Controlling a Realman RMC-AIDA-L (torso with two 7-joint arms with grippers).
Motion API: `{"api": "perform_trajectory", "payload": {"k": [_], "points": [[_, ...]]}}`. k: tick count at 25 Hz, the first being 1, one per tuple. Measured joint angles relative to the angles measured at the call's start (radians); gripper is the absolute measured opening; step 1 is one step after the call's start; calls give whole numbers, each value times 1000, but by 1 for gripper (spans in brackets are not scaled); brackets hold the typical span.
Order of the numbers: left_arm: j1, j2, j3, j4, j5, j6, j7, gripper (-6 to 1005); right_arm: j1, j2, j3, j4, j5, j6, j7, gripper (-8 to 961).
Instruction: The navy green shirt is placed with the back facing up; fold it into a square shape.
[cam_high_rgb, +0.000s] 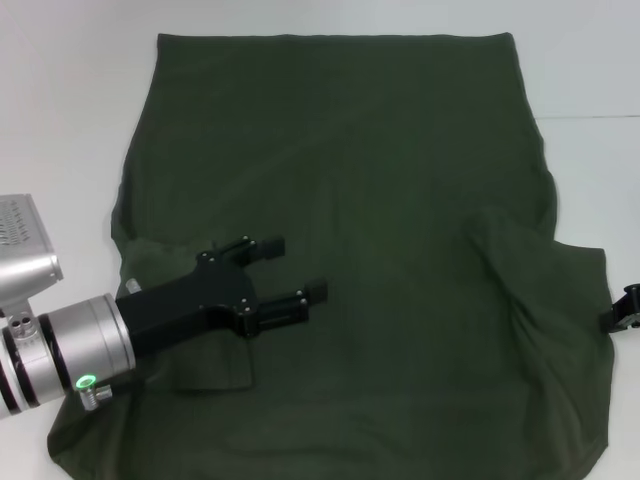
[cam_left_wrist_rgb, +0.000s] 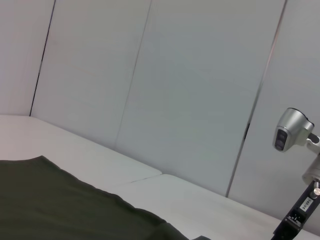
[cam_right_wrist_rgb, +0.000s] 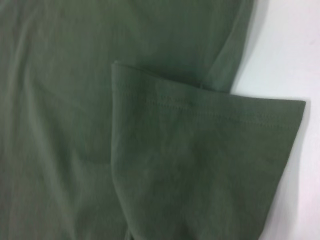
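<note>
- The navy green shirt (cam_high_rgb: 340, 230) lies spread on the white bench (cam_high_rgb: 60, 120), long axis running away from me.
- My left tool (cam_high_rgb: 285, 275) hovers open, empty, over its left part, nearest the folded-in left sleeve.
- My right tool (cam_high_rgb: 625, 308) sits at the right sleeve's edge; I cannot tell its state.
- Only my right wrist view shows that sleeve's (cam_right_wrist_rgb: 200, 165) stitched hem lapped over the body.

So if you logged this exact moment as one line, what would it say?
navy green shirt: spread on white table, right sleeve folded inward | left gripper: open, above shirt's left side | right gripper: at right edge
</note>
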Motion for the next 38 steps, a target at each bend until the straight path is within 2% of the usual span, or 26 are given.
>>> {"api": "perform_trajectory", "payload": {"k": [18, 29, 38], "points": [[1, -2, 0, -1, 0, 4, 0, 907, -28, -9, 49, -54, 4, -6, -7, 20], [5, -1, -9, 0, 0, 3, -1, 907, 14, 23, 28, -135, 121, -113, -63, 28], [6, -2, -11, -2, 0, 2, -1, 907, 104, 65, -91, -123, 123, -114, -75, 36]]}}
